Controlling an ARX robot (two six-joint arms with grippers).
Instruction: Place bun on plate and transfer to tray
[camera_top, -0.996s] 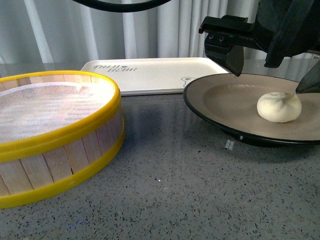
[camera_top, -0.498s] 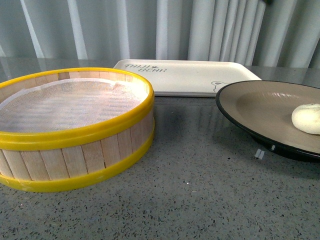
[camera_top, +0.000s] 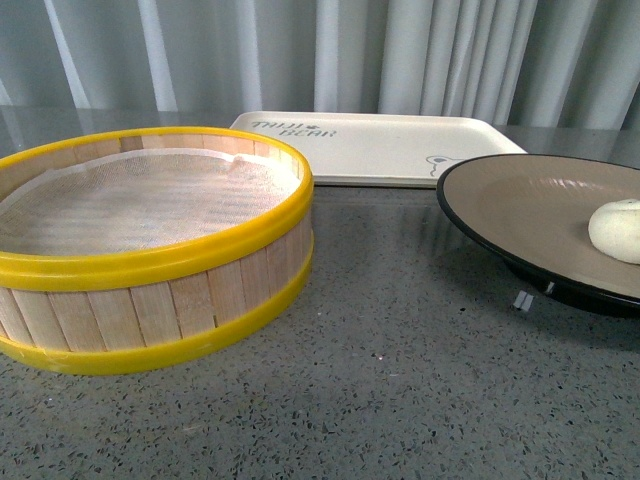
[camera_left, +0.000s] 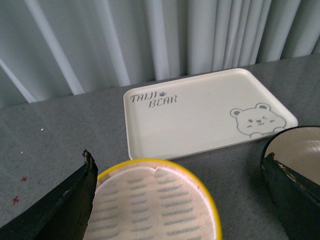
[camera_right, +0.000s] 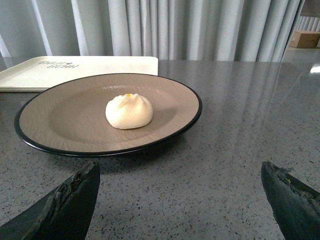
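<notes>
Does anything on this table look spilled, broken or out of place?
Nothing is spilled or broken. The bun sits upright on the plate, and the tray lies flat. The only oddity is a small pale scrap on the table beside the plate's foot; what it is cannot be told.

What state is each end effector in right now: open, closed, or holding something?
Left end effector: open, holding nothing.
Right end effector: open, holding nothing; the bun sits on the plate.
</notes>
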